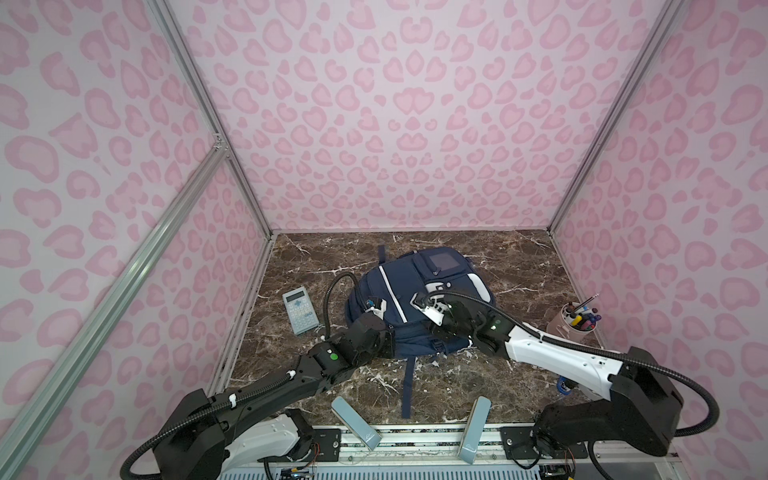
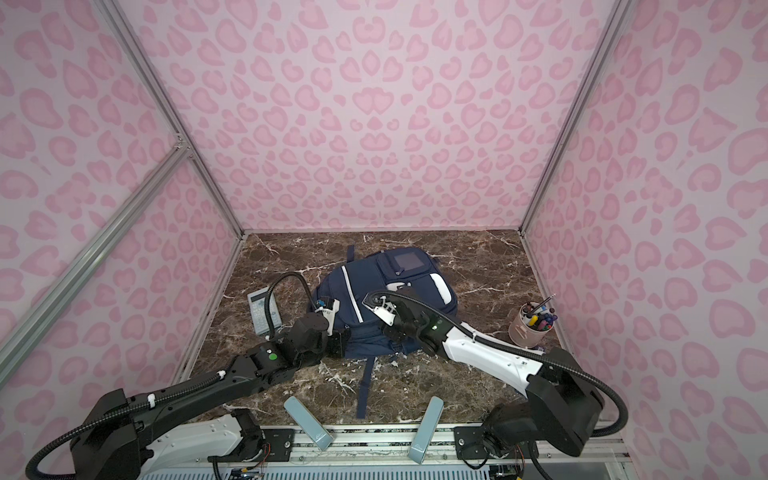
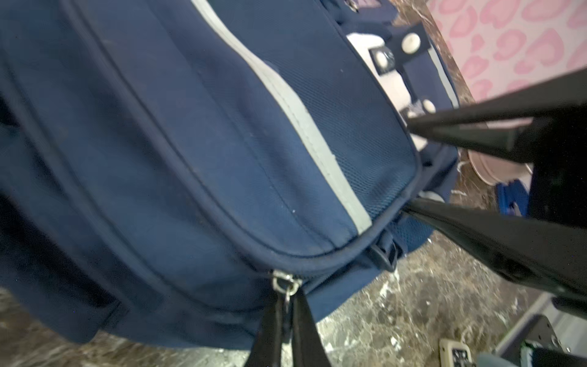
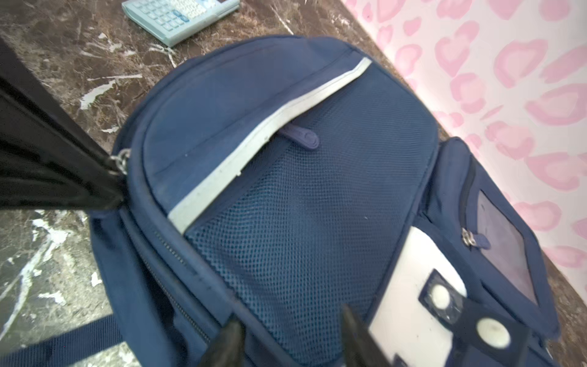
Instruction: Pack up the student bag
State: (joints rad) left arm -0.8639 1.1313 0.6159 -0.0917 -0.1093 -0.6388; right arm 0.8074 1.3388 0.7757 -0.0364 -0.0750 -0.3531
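left gripper (image 3: 287, 300) pinched the zip pull (image 3: 286, 282), right gripper (image 4: 290, 321) hung spread over the bag (image 4: 301, 206) beneath it. Right probably needed to clamp the bag close by so left could drag the pull along, not up

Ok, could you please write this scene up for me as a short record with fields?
surface: marble table
student bag: navy, lying front up in the middle of the table
left gripper: shut on the zipper pull at the bag's edge
right gripper: open over the bag's mesh front panel, holding nothing
calculator: flat on the table, left of the bag, not touching it
pen cup: pink, upright, right of the bag, full of pens
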